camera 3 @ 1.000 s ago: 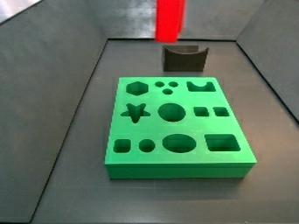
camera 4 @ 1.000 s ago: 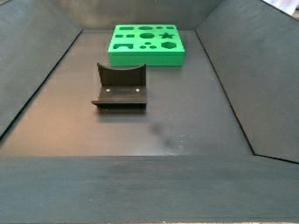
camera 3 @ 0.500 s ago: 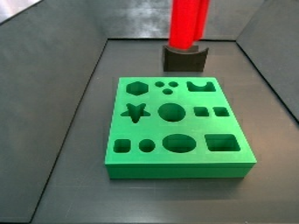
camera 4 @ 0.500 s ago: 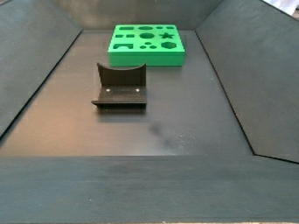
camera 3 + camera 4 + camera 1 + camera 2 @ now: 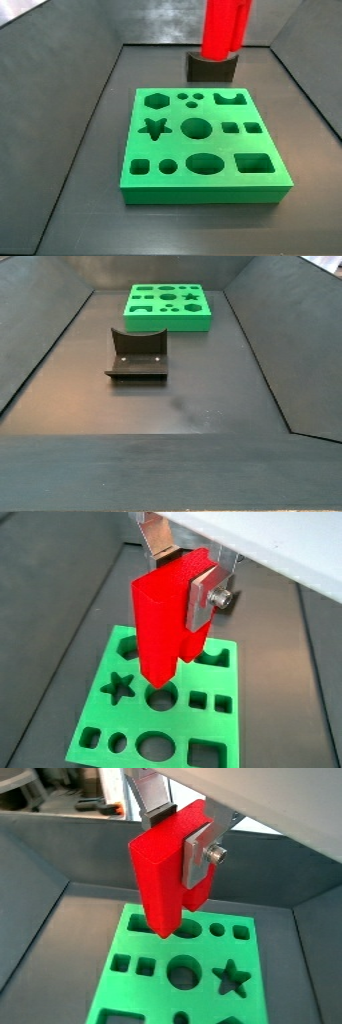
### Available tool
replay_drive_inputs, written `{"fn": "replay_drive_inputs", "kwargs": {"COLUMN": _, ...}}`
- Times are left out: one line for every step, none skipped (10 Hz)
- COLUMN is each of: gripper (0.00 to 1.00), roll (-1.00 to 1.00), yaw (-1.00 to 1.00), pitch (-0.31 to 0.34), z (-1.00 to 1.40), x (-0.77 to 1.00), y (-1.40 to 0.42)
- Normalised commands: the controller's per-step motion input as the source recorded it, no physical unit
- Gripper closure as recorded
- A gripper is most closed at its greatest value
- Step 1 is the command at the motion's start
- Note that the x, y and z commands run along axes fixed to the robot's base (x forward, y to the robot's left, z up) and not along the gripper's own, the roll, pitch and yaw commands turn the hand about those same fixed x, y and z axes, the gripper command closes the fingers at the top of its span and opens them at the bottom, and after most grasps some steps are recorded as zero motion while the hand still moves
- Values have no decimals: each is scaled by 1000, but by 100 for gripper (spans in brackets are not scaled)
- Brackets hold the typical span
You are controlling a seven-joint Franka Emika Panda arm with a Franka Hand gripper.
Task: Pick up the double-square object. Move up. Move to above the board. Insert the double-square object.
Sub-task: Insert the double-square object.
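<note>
Wrist views: claw [image 5: 187, 590] grips 1 double-square object [image 5: 163, 627] above 1 board [image 5: 94, 727].

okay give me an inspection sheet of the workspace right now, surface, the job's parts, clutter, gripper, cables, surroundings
Surface: dark grey floor, faint dark smudge near one edge.
Double-square object: red double-square object held upright in the air, lower end over the board in both wrist views, not inserted.
Board: green board flat on the floor, cut-outs all empty.
Clutter: nothing seen besides the fixture, standing on the floor apart from the board.
Gripper: gripper clamped on the peg's upper part, above the board; silver finger flat against its side.
Cables: nothing seen.
Surroundings: sloping dark walls enclose the floor.
</note>
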Motion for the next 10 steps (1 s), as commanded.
{"fn": "replay_drive_inputs", "kwargs": {"gripper": 100, "roll": 17, "yaw": -640, "pitch": 0, "z": -134, "x": 466, "y": -40}}
{"fn": "replay_drive_inputs", "kwargs": {"gripper": 100, "roll": 51, "yaw": -817, "pitch": -1, "z": -226, "x": 283, "y": 0}}
{"fn": "replay_drive_inputs", "kwargs": {"gripper": 100, "roll": 16, "yaw": -869, "pitch": -7, "z": -149, "x": 254, "y": 3}}
{"fn": "replay_drive_inputs", "kwargs": {"gripper": 100, "roll": 0, "yaw": -409, "pitch": 0, "z": 0, "x": 449, "y": 63}}
{"fn": "replay_drive_inputs", "kwargs": {"gripper": 100, "roll": 0, "yaw": 0, "pitch": 0, "z": -37, "x": 0, "y": 0}}
{"fn": "replay_drive_inputs", "kwargs": {"gripper": 100, "roll": 41, "yaw": -126, "pitch": 14, "z": -103, "x": 677, "y": 0}}
{"fn": "replay_drive_inputs", "kwargs": {"gripper": 100, "roll": 57, "yaw": -331, "pitch": 4, "z": -100, "x": 794, "y": 0}}
{"fn": "replay_drive_inputs", "kwargs": {"gripper": 100, "roll": 9, "yaw": -451, "pitch": 0, "z": -14, "x": 714, "y": 0}}
{"fn": "replay_drive_inputs", "kwargs": {"gripper": 100, "roll": 0, "yaw": -434, "pitch": 0, "z": 0, "x": 737, "y": 51}}
{"fn": "replay_drive_inputs", "kwargs": {"gripper": 100, "roll": 0, "yaw": -366, "pitch": 0, "z": 0, "x": 863, "y": 214}}
